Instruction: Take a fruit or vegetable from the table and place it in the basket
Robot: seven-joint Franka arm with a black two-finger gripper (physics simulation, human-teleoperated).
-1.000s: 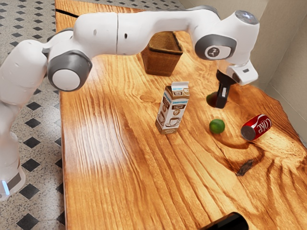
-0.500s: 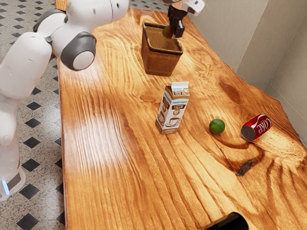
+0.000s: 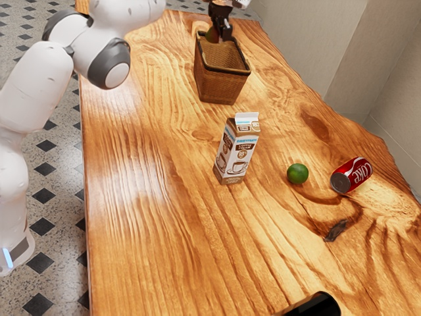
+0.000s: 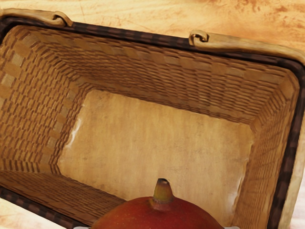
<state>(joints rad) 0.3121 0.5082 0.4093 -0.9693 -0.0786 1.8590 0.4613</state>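
Observation:
At the basket's far end in the exterior view, my black gripper [image 3: 221, 29] is shut on a fruit [image 3: 212, 34], holding it up at rim height. The brown wicker basket [image 3: 222, 80] stands upright on the table. From the wrist view, the fruit [image 4: 155, 214] is red with a stubby stem and hangs over one long side of the basket [image 4: 157, 138], whose bare floor shows below. Its lower part is out of sight. A green lime [image 3: 297, 174] lies on the table, well away from the basket.
A coffee cream carton [image 3: 236, 150] stands between the basket and the lime. A red Coke can [image 3: 351, 176] lies on its side beside the lime. A black object [image 3: 316, 307] is at the exterior view's bottom edge. The wooden table [image 3: 151, 197] extends around them.
The fruit has been carried in my gripper from above the table near the lime to the basket, lately shifting toward the basket's far end. The basket, carton, lime and can have stayed put.

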